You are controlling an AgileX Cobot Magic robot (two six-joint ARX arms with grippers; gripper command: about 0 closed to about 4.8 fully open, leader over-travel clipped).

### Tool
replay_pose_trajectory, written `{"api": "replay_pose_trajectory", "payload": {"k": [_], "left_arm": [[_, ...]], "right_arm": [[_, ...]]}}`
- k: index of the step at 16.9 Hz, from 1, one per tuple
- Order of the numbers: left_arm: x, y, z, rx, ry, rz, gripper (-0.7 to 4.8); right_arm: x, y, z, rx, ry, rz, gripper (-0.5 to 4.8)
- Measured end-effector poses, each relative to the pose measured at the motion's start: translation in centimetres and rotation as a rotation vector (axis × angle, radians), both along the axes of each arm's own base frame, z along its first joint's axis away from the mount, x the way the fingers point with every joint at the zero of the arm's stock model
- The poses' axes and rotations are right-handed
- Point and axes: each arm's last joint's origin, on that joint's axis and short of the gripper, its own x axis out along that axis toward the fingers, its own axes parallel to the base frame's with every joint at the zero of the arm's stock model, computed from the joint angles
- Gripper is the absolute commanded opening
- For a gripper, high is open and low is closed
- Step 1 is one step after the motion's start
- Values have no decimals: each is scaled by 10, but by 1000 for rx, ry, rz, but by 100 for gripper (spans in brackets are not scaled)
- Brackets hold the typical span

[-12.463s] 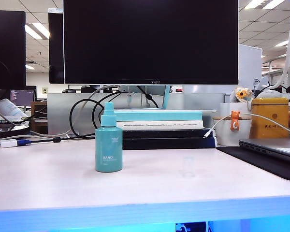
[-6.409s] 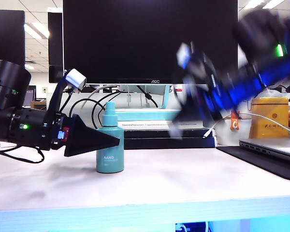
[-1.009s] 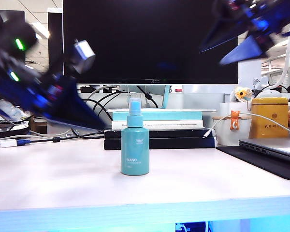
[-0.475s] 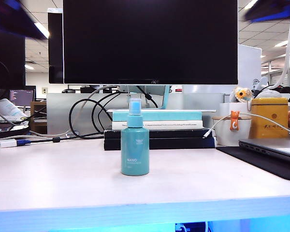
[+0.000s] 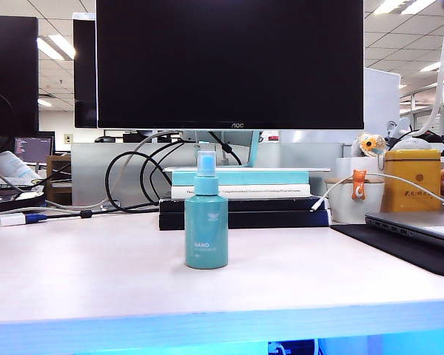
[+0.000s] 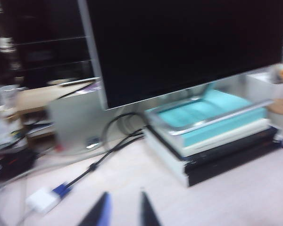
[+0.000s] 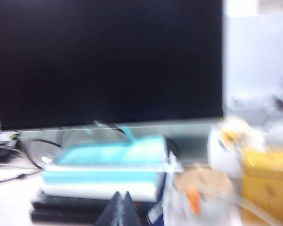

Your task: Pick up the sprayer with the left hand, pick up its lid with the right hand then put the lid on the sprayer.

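Observation:
The teal sprayer [image 5: 206, 225] stands upright on the white desk [image 5: 89, 274], near the middle of the exterior view. The clear lid [image 5: 206, 161] sits over its nozzle. Neither arm shows in the exterior view. In the blurred left wrist view my left gripper [image 6: 124, 200] hangs over bare desk with a gap between its fingers and nothing in it. In the right wrist view my right gripper [image 7: 121, 197] is shut and empty, its tips together, facing the book stack. The sprayer shows in neither wrist view.
A large black monitor [image 5: 229, 63] stands behind the sprayer, over a stack of books [image 5: 244, 196] and looping cables [image 5: 133, 177]. A laptop [image 5: 418, 229], a yellow tin [image 5: 413, 181] and a white container [image 5: 355, 196] are at the right. A white adapter [image 6: 42, 200] lies at the left.
Both arms, blurred at the upper corners of the exterior view a second ago, have risen out of it. The sprayer with its lid has stayed put.

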Motion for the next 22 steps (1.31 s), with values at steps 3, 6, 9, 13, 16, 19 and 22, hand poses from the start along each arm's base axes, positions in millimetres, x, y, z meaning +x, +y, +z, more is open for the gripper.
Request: {"api": "replay_pose_trajectory", "payload": {"k": [3, 6, 9, 13, 16, 19, 22], "left_arm": [[-10, -4, -17, -18, 55, 162, 88], [-16, -14, -32, -19, 47, 156, 89], [-26, -15, -51, -36, 33, 149, 89], [-35, -15, -57, -52, -54, 149, 88], [-35, -14, -80, -73, 59, 188, 88], [-34, -11, -88, -65, 128, 262, 89], [-34, -12, -88, -65, 127, 251, 88]], "right_arm": [[0, 0, -20, -4, 82, -15, -5], [-5, -1, -25, 0, 68, -24, -5], [-22, -5, -23, 22, -32, -57, -5], [-23, -11, -36, -36, 100, -117, -5], [-22, -12, -44, -53, 178, -125, -5], [-25, -13, -84, -44, 329, -160, -5], [-26, -13, -82, -31, 311, -158, -5]]}}
